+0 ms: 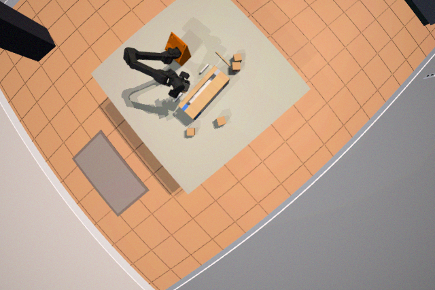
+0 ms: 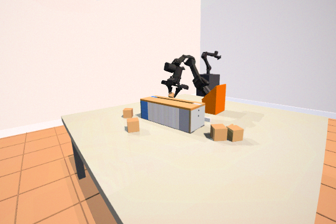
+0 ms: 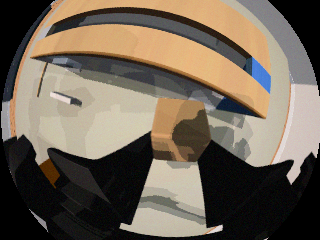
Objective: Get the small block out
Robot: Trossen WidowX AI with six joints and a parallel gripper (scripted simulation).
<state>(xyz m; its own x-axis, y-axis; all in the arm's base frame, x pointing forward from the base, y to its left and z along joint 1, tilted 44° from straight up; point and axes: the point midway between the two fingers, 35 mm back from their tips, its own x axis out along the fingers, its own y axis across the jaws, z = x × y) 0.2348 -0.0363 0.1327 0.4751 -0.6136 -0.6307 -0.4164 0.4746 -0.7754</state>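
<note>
My gripper [image 1: 183, 91] [image 2: 172, 94] [image 3: 176, 136] is shut on a small wooden block [image 2: 171, 95] [image 3: 180, 122], held between the fingertips. In the exterior view it shows just above the far top edge of the box. The box [image 1: 211, 95] [image 2: 165, 115] [image 3: 130, 42] stands upright on the table, with a wood top, a long slot in it and a blue part at one end. The held block is in the air beside the box's clear front, close to it in the wrist view; I cannot tell the exact gap. The arm hides the block in the top view.
Two loose wooden blocks [image 1: 237, 57] [image 1: 236, 66] lie past one box end, two more [image 1: 220, 120] [image 1: 190, 132] near the other. An orange wedge [image 1: 184, 56] [image 2: 217, 102] stands by the arm's base. A pale bar [image 1: 203, 68] [image 3: 61, 97] and a thin stick [image 1: 222, 58] lie nearby.
</note>
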